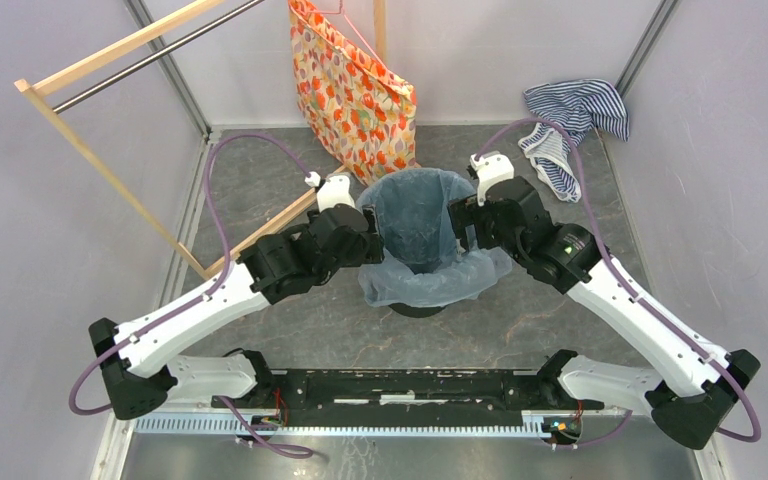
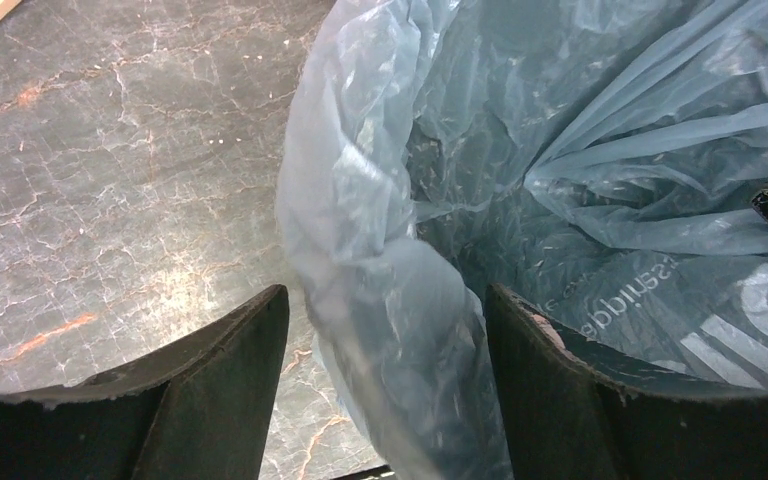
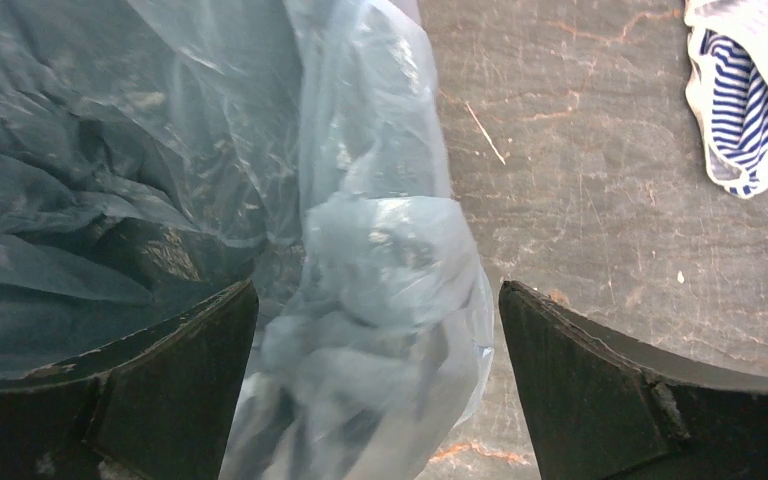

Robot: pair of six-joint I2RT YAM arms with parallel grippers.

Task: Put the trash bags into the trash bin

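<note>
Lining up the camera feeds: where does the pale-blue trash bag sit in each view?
Top external: centre, trash bag draped over the bin.
Left wrist: trash bag fills the right half, a fold between the fingers of the left pincer.
Right wrist: trash bag fills the left and middle, a fold inside the right pincer.
Shared landmark: the grey marbled table, beside the bag in all three.
</note>
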